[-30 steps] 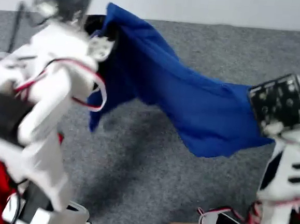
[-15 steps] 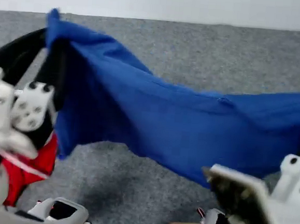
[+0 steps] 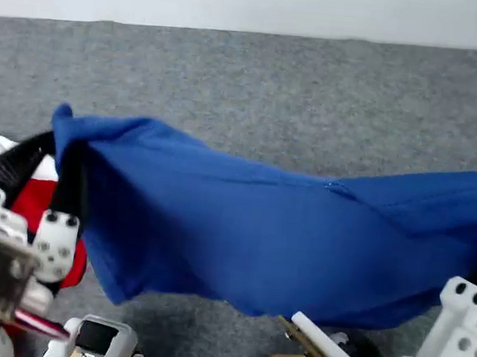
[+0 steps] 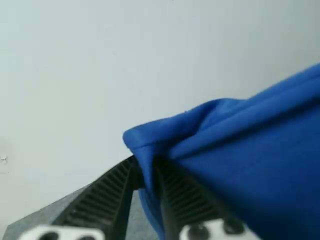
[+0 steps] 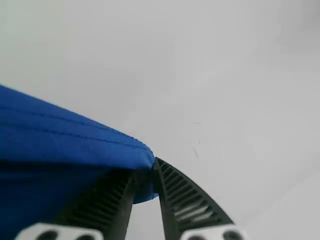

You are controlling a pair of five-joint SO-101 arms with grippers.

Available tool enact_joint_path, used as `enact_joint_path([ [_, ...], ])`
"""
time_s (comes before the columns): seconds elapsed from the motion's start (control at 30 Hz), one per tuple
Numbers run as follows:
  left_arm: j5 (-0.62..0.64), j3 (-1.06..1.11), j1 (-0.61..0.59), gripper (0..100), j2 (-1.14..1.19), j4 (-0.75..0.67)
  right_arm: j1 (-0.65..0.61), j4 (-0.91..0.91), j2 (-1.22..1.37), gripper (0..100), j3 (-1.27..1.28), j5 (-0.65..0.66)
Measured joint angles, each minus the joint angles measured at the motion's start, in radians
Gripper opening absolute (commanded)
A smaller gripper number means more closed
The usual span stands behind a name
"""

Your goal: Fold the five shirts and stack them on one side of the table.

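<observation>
One blue shirt [image 3: 282, 248] stretched wide between left claw [image 4: 145, 167], right claw [image 5: 145, 174], sagging.

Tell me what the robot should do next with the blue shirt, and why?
Probably lower the blue shirt flat onto the table. The left fingers and right fingers each pinch an edge, and it hangs stretched out between them, so it seems ready to lay down for folding.

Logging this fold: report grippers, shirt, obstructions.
Left gripper shut on blue fabric shirt. Right gripper shut on other end. Shirt stretched between them. Red cloth beside left gripper.
</observation>
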Motion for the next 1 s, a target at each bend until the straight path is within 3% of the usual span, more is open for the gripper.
enact_joint_path([
  [0.27, -0.026, 0.207, 0.0, 0, -0.057, -0.074, -0.002, 0.015, 0.0, 1.0, 0.16, 0.005],
  [0.53, -0.026, 0.677, 0.0, 0, -0.052, -0.486, -0.083, -0.103, 0.005, 1.0, 0.6, 0.005],
  [0.77, -0.029, 1.102, -0.012, 0, 0.031, -0.977, -0.155, -0.47, 0.026, 1.0, 1.111, 0.003],
  [1.0, -0.029, 1.079, -0.066, 0, 0.371, -1.289, -0.195, -0.914, 0.068, 1.0, 1.473, 0.043],
])
